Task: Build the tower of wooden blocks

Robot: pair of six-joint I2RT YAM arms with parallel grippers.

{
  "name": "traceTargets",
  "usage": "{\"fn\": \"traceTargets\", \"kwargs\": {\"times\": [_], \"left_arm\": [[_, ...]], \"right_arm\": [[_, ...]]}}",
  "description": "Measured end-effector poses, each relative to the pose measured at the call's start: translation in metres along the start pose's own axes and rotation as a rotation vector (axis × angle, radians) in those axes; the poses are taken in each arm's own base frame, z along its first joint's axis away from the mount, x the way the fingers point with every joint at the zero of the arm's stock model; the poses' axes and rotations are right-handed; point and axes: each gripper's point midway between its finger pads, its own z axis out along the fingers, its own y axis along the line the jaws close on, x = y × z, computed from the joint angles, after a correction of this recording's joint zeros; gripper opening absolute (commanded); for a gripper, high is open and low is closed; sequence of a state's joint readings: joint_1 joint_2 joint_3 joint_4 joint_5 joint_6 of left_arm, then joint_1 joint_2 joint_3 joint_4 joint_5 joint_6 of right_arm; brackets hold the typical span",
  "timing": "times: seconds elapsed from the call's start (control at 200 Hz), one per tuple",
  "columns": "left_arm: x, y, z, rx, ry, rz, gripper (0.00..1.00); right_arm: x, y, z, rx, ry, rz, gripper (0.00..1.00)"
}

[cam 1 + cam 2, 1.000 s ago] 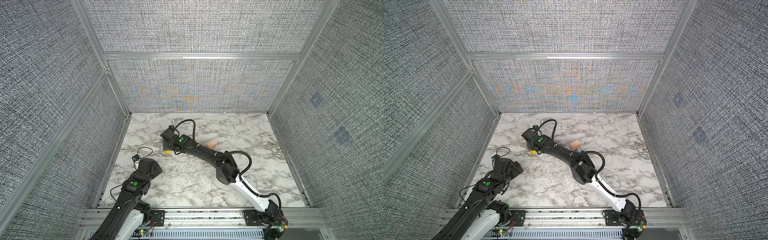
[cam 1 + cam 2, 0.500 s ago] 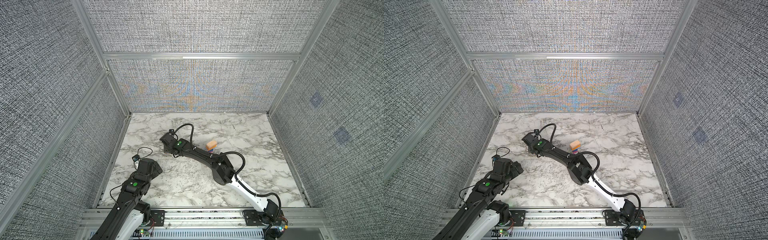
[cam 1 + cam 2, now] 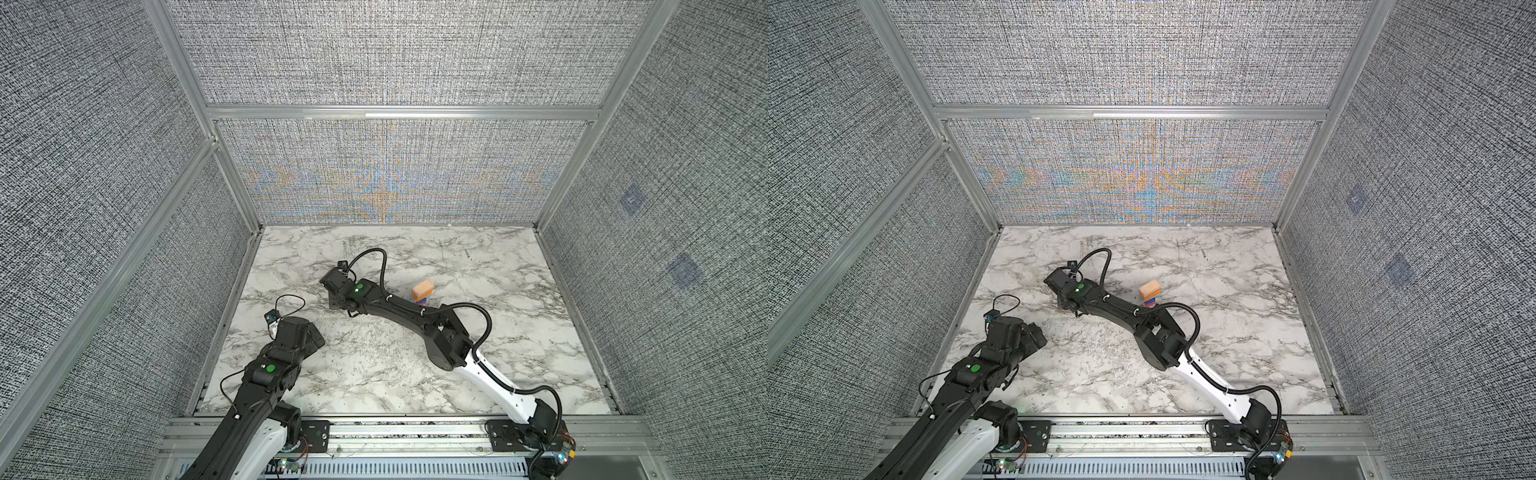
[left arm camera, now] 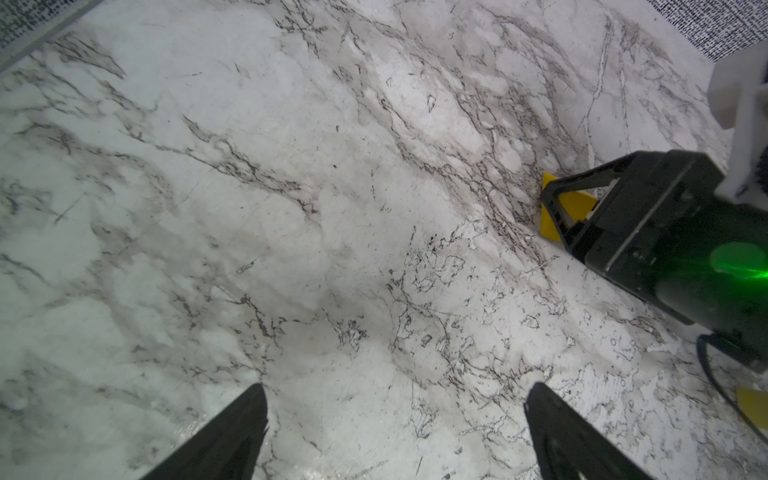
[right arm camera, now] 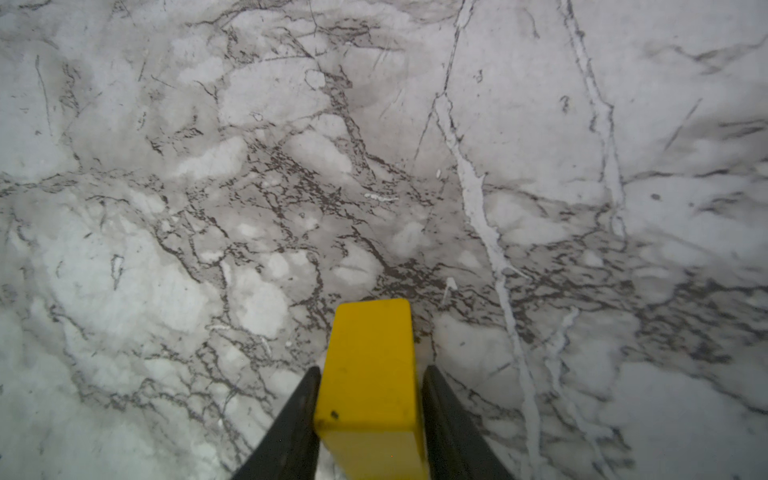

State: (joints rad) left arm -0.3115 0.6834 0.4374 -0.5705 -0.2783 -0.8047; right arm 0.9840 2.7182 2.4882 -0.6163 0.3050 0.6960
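Well this side of the tower (image 3: 423, 291), the left gripper (image 4: 397, 386) hangs wide and empty. Left of the tower, the right gripper (image 5: 372, 376) pinches the yellow wedge (image 5: 370, 340) on the marble (image 5: 166, 166). Its forearm (image 3: 399, 311) lies just beside the tower, so a careless lift could topple it.

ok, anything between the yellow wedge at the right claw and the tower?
Nothing visible. The yellow wedge sits in the right claw; the marble table toward the tower looks bare, though the right arm hides part of it.
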Motion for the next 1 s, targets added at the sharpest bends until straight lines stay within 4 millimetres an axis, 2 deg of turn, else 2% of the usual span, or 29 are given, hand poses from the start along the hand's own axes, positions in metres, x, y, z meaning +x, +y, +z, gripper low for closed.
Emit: {"fn": "traceTargets", "kwargs": {"times": [0.165,0.31,0.59,0.835,1.0], "left_arm": [[0.0,0.0,0.0,-0.001,0.0,0.0,0.98],[0.001,0.001,0.001,-0.006,0.006,0.002,0.98],[0.002,-0.006,0.003,0.01,0.03,0.025,0.98],[0.006,-0.03,0.006,0.119,0.074,0.076,0.98],[-0.009,-0.058,0.003,0.171,0.096,0.091,0.98]], "right_arm": [[0.005,-0.002,-0.005,-0.006,0.024,-0.023,0.29],[0.008,-0.005,-0.016,-0.001,0.044,-0.057,0.26],[-0.007,-0.009,-0.048,-0.035,0.038,-0.112,0.25],[-0.044,-0.029,-0.104,-0.133,0.034,-0.121,0.25],[-0.071,-0.046,-0.15,-0.2,0.011,-0.143,0.25]]}}
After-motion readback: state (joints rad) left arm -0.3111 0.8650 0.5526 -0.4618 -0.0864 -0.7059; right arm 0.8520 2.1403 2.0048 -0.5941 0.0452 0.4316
